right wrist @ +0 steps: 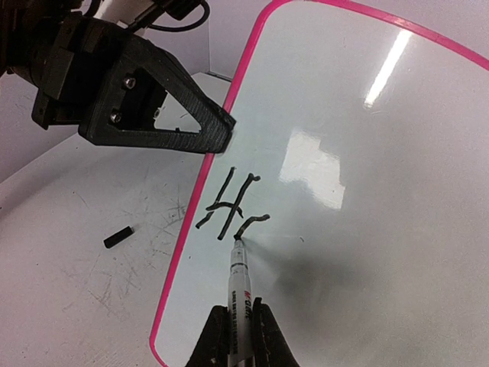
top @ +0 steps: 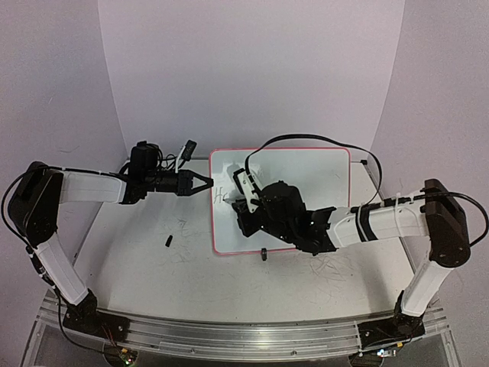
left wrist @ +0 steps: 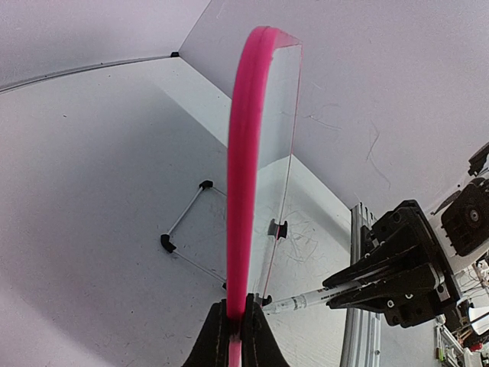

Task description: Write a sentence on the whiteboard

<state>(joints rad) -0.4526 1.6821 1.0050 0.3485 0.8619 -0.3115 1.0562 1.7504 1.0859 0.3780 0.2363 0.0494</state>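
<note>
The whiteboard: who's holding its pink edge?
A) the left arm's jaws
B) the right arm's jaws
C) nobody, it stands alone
A: the left arm's jaws pinch the whiteboard at its pink rim, while the right arm's jaws hold the marker.

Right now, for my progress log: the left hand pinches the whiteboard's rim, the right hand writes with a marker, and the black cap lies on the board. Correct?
Not quite: the black cap lies on the table, off the whiteboard, as the right wrist view shows. The rest holds.
</note>
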